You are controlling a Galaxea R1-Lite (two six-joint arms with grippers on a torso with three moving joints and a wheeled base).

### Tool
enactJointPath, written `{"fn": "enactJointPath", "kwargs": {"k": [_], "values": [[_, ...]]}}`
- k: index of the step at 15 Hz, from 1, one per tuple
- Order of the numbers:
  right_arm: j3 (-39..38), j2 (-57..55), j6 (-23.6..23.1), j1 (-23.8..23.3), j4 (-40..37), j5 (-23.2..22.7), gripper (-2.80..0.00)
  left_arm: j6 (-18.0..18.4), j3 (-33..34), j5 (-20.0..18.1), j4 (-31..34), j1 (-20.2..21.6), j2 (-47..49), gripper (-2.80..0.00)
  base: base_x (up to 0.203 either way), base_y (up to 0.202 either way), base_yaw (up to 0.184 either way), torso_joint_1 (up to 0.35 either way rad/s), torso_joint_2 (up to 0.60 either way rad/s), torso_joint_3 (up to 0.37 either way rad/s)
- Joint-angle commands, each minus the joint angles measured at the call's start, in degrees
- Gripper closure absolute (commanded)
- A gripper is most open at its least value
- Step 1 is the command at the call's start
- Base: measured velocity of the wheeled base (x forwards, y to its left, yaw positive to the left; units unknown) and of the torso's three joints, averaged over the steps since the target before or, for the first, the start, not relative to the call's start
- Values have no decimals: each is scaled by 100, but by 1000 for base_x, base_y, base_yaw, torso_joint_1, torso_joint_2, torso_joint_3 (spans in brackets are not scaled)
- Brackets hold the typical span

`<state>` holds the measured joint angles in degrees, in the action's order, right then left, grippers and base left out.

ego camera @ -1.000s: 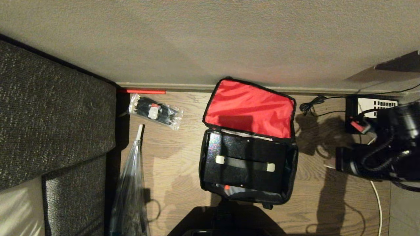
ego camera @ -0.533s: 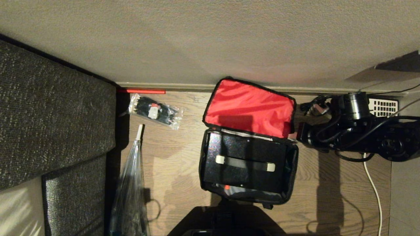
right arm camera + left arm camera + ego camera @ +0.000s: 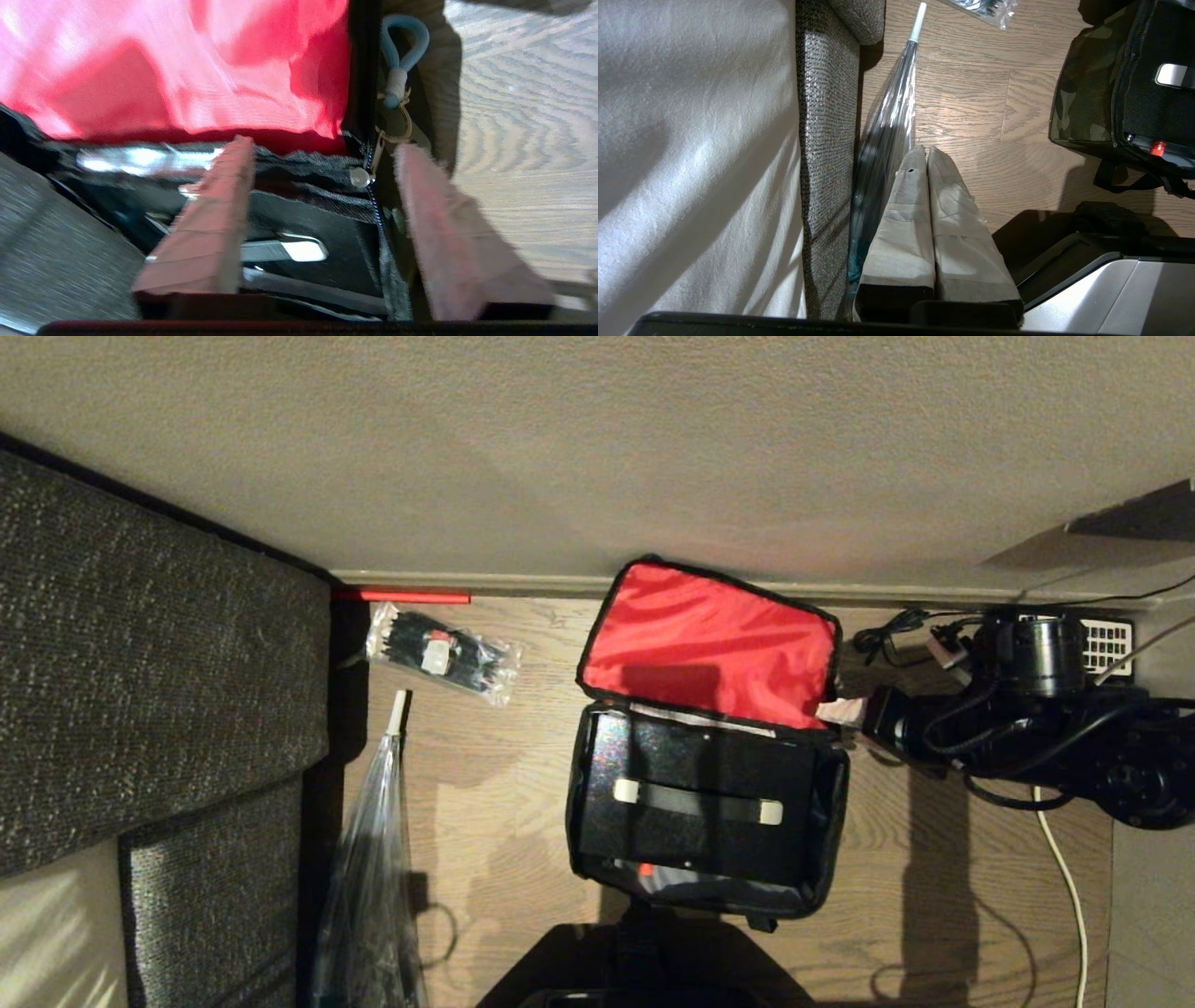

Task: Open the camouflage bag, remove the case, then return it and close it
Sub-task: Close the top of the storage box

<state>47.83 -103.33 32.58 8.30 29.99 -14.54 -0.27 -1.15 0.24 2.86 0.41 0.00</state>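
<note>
the camouflage bag (image 3: pixel 707 859) sits on the wooden floor (image 3: pixel 504 803) at the middle of the head view, flap thrown back toward twelve o'clock, red lining (image 3: pixel 709 644) showing. inside lies the black case (image 3: pixel 695 798), flat, with a strap handle (image 3: pixel 698 801). the bag looks soft and floppy; the case seems stiff and likely heavier, so the handle is the sensible place to take hold. the right claw (image 3: pixel 322 219) hangs at the bag's three o'clock corner, fingers spread, one over the gap beside the case and one outside the zipper edge (image 3: pixel 362 84). the left claw (image 3: pixel 927 196) is pressed together, parked by the sofa (image 3: pixel 140 663) at nine o'clock. a telephone (image 3: pixel 1106 635) lies at two o'clock by the wall (image 3: pixel 597 448).
</note>
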Motion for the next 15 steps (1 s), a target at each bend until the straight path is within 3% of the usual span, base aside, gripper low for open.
{"fn": "enactJointPath", "kwargs": {"k": [1, 5, 7, 10, 15], "values": [[-85, 7, 544, -171, 155, 6, -280, -8, 0, 2, 4, 2, 0, 0, 0, 0, 0, 0, 0, 0], [-51, -374, 723, -319, 614, 39, -280, 1, 0, 2, 4, 2, 0, 0, 0, 0, 0, 0, 0, 0], [13, -712, 1437, -343, 1211, 9, -280, 1, 0, 2, 4, 2, 0, 0, 0, 0, 0, 0, 0, 0], [366, -1055, 1785, -331, 1505, -5, -280, -8, 0, 2, 4, 2, 0, 0, 0, 0, 0, 0, 0, 0], [481, -1381, 1928, -286, 2516, -31, -280, 1, 0, 2, 4, 2, 0, 0, 0, 0, 0, 0, 0, 0]]}}
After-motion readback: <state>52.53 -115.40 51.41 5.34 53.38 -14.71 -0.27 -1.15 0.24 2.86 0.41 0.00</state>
